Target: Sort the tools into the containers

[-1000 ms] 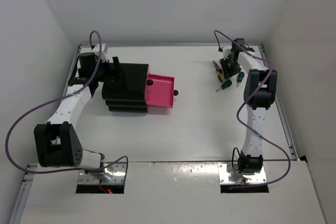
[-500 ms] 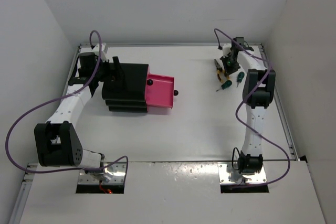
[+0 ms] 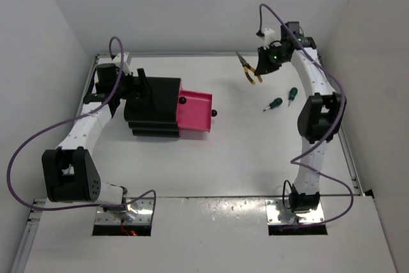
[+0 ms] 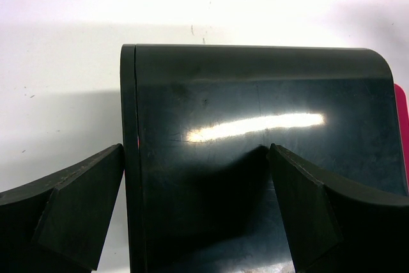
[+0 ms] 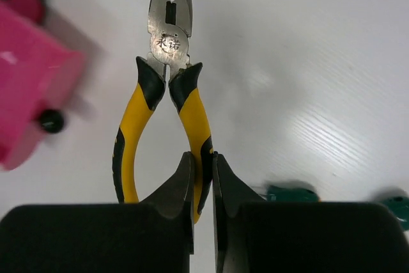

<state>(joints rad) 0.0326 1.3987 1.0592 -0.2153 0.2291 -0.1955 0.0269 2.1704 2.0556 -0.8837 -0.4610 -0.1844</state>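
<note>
Yellow-handled steel pliers (image 5: 185, 103) at one o'clock, nipped by one handle between right gripper (image 5: 201, 158) fingers. Left gripper (image 4: 195, 151) spread wide against black rounded-corner cabinet (image 4: 255, 126), out at nine o'clock.

Drawer (image 5: 29, 75) blurred and cut by the left edge, pliers (image 5: 169, 46) tip clipped at the top, two green handles (image 5: 291, 192) half hidden behind the right gripper (image 5: 202, 158), cabinet (image 4: 255, 126) cut off below.
</note>
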